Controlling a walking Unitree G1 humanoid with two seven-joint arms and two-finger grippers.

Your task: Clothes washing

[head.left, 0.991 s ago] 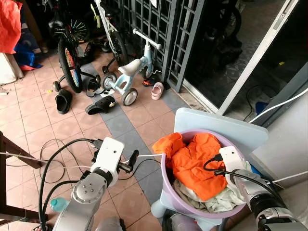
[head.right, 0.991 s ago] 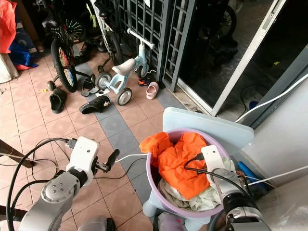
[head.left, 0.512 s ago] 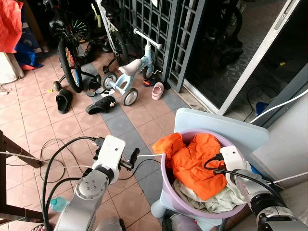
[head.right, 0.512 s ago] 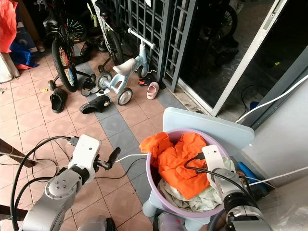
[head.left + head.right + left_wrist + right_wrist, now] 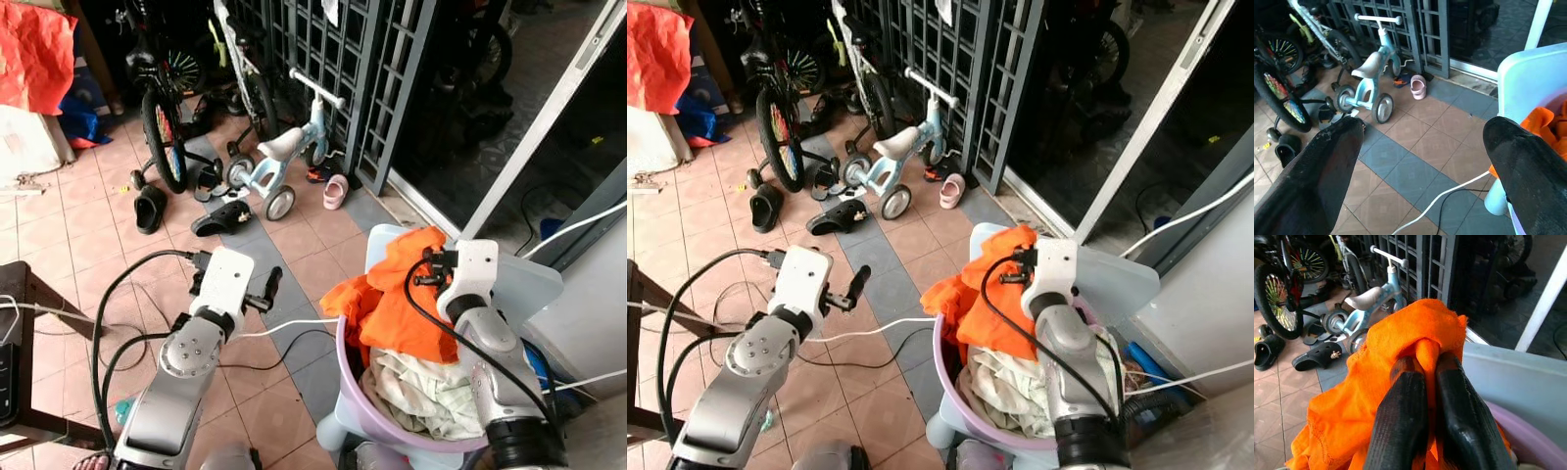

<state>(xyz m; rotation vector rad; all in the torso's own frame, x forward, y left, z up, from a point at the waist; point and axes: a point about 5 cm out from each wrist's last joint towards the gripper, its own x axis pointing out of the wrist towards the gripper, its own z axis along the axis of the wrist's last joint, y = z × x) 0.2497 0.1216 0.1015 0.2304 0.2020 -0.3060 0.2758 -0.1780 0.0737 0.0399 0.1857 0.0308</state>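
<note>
My right gripper (image 5: pixel 1420 377) is pinched tight on a fold of the bright orange cloth garment (image 5: pixel 407 304), which drapes from the fingers down into the round lilac plastic basin (image 5: pixel 364 406) directly beneath. I'd lift straight up until the trailing hem leaves the pale crumpled laundry (image 5: pixel 419 392) below, while my left gripper (image 5: pixel 1420 161) hangs spread wide and empty, off beside the basin.

Blue balance bike (image 5: pixel 284 162), black sandals (image 5: pixel 227 216), perhaps pink shoe (image 5: pixel 335 191).

Your views get even soft daylight, sharp tiled floor (image 5: pixel 88 245), dim behind the gate (image 5: pixel 377 69), wrist fingers (image 5: pixel 1327 181) blurred close-up, no glare.
</note>
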